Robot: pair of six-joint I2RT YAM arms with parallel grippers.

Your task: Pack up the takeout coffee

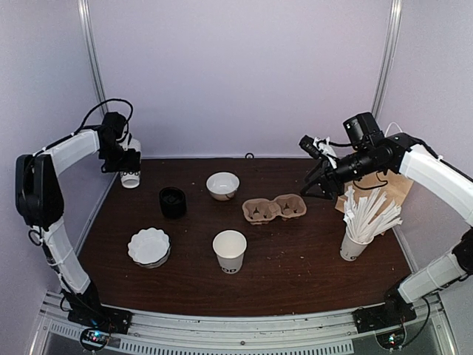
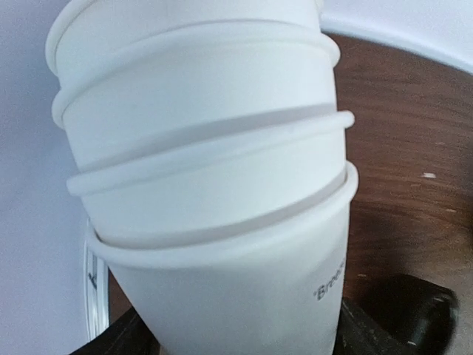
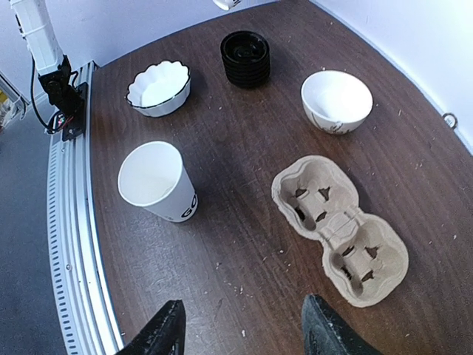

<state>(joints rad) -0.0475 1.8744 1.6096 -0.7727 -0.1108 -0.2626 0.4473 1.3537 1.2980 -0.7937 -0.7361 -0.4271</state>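
The takeout coffee cup (image 1: pixel 230 250) stands open-topped and lidless at the table's front centre, also in the right wrist view (image 3: pixel 159 183), with dark print near its base. My right gripper (image 1: pixel 319 177) (image 3: pixel 244 333) hangs open and empty above the table's right side, beyond the cardboard cup carrier (image 1: pixel 274 208) (image 3: pixel 340 229). At the back left, my left gripper (image 1: pixel 131 166) (image 2: pixel 244 333) is shut on the lowest cup of a nested stack of white cups (image 1: pixel 131 176) (image 2: pixel 214 222), a dark finger against each side.
A stack of black lids (image 1: pixel 172 202) (image 3: pixel 246 55), a white bowl (image 1: pixel 222 185) (image 3: pixel 336 100) and a scalloped dish (image 1: pixel 148 246) (image 3: pixel 159 87) stand on the table. A cup of paper-wrapped sticks (image 1: pixel 362 222) and a brown bag (image 1: pixel 390 185) are at the right.
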